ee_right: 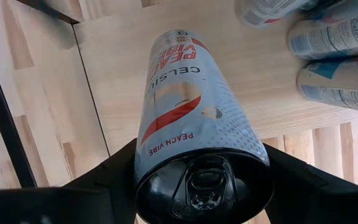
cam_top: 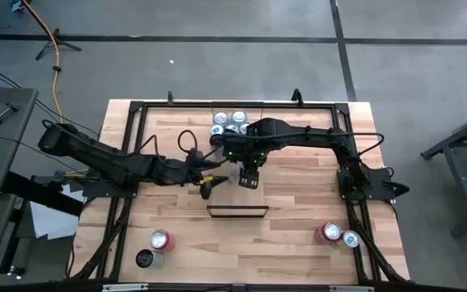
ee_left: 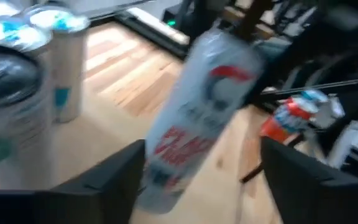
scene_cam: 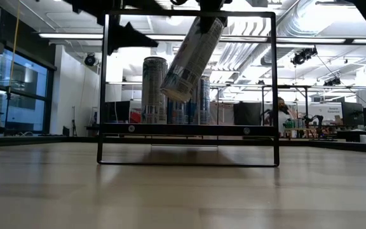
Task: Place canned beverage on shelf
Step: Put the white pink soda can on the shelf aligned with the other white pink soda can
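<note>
A pale, tall canned beverage (scene_cam: 192, 57) with red print hangs tilted over the middle of the table, and my right gripper (cam_top: 248, 178) is shut on it. The right wrist view shows its lid end (ee_right: 201, 186) between the fingers. The shelf (scene_cam: 189, 129), a low board in a thin black frame (cam_top: 237, 212), stands on the tabletop, its front edge just nearer than the can. My left gripper (cam_top: 207, 188) hovers to the can's left. Its fingers are open and apart from the blurred can (ee_left: 197, 118) ahead of them. My right gripper pinches the can's side wall close to its lid end (ee_right: 146, 163), one finger on each side. The fingers come from above, pointing down. The can hangs below them, lifted clear of table and shelf, tilted with its bottom end (scene_cam: 173, 92) swung aside.
Several cans (cam_top: 229, 123) stand clustered at the far middle of the table. Two more (cam_top: 154, 247) stand near the front left and two (cam_top: 339, 235) near the front right. A black rail frame (cam_top: 136, 146) runs around the tabletop.
</note>
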